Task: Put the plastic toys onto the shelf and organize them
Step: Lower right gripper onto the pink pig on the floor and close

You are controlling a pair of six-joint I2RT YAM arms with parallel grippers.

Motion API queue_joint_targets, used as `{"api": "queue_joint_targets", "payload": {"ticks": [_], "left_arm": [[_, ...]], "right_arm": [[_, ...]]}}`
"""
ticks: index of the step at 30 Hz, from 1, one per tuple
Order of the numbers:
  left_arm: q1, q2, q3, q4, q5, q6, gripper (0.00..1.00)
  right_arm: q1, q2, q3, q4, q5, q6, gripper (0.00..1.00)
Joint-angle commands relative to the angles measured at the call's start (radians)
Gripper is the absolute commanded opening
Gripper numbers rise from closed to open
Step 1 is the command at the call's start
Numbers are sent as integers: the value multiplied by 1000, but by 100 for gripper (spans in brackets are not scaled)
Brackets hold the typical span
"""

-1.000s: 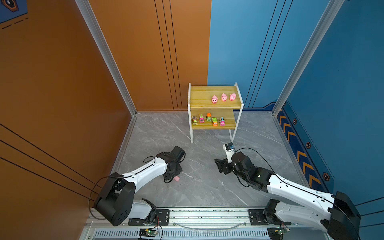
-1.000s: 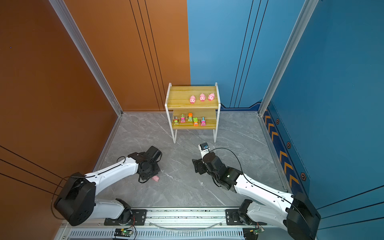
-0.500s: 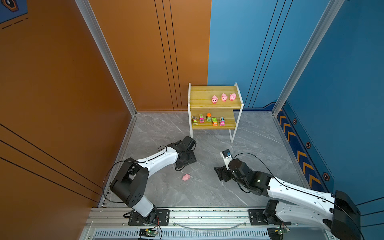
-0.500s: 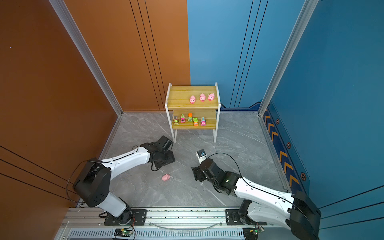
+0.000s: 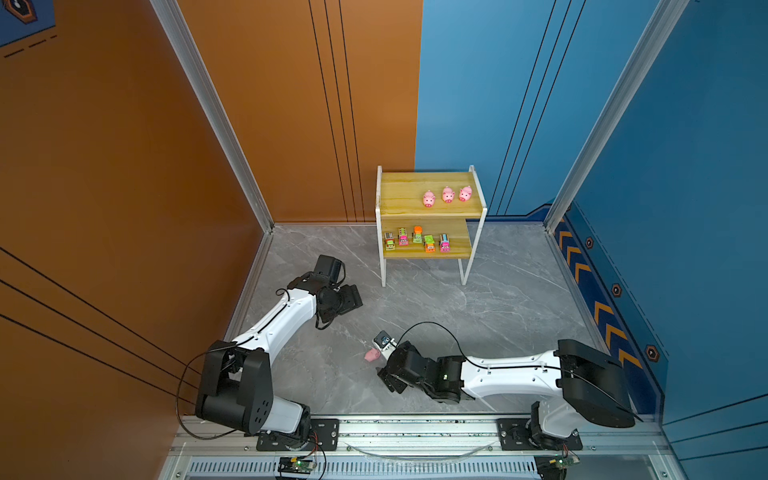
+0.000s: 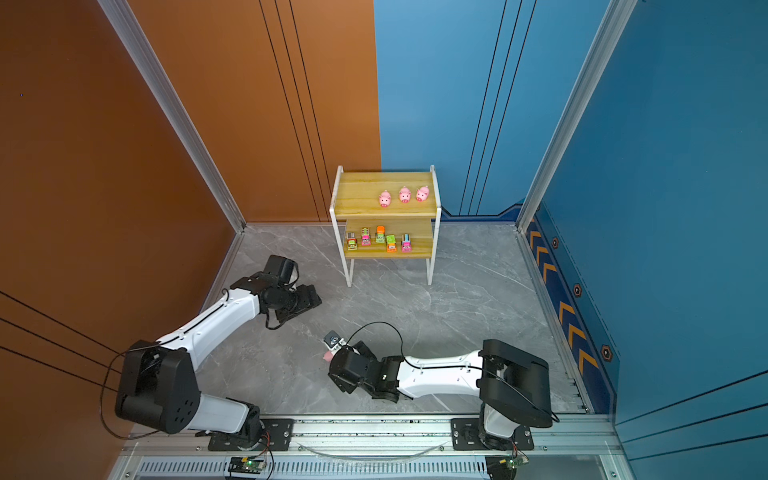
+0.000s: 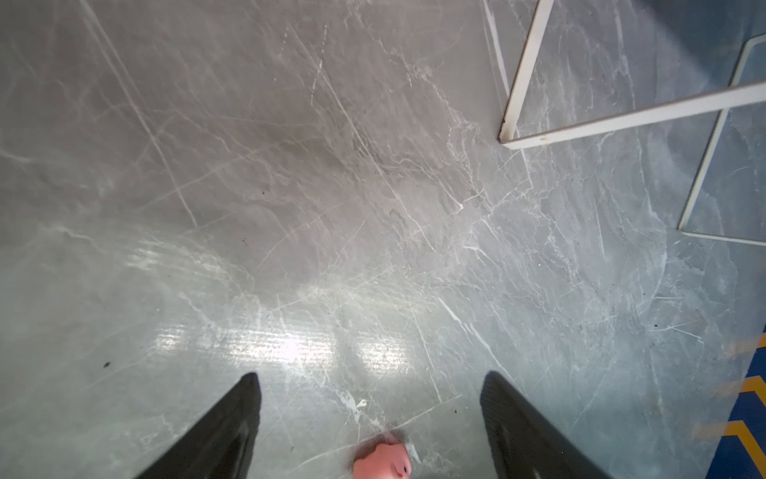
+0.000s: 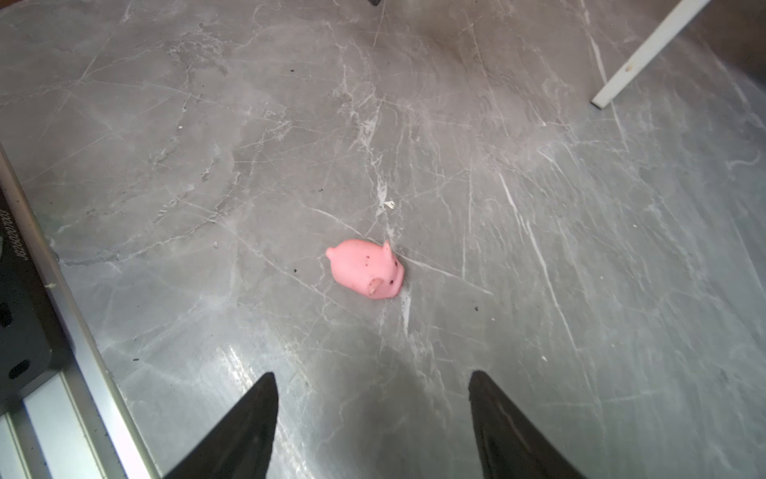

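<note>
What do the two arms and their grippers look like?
Both arms have glossy white link shells with bulky black joints. A thin black cable loops along each. The left gripper and right gripper have black, tapering fingers. A small camera module sits at each wrist.

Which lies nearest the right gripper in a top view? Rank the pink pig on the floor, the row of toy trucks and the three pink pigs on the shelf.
From the right gripper:
1. Pink pig on the floor, just beside it on the grey marbled floor.
2. Row of toy trucks, on the lower yellow board of the shelf.
3. Three pink pigs, on the upper board, farthest back.
</note>
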Motion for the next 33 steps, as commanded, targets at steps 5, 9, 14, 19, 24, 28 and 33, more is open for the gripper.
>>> {"api": "queue_joint_targets", "payload": {"ticks": [5,9,14,19,24,28,33], "left_arm": [[25,-24,18,-34,98,140,85],[33,-36,61,-62,115,206,85],[39,-67,67,-67,129,269,85],[45,-85,63,-64,131,283,85],[57,-88,56,-43,169,276,85],[71,-96,49,-30,182,267,85],[87,-97,47,-17,198,258,85]], "right_arm": [[-42,64,5,125,-29,-377,77],[-96,76,-38,209,-155,-543,79],[-176,96,-35,205,-349,-694,80],[-220,137,20,152,-438,-782,80],[-242,207,83,133,-489,-817,79],[-243,258,133,118,-527,-828,76],[-244,274,139,114,-554,-824,68]]}}
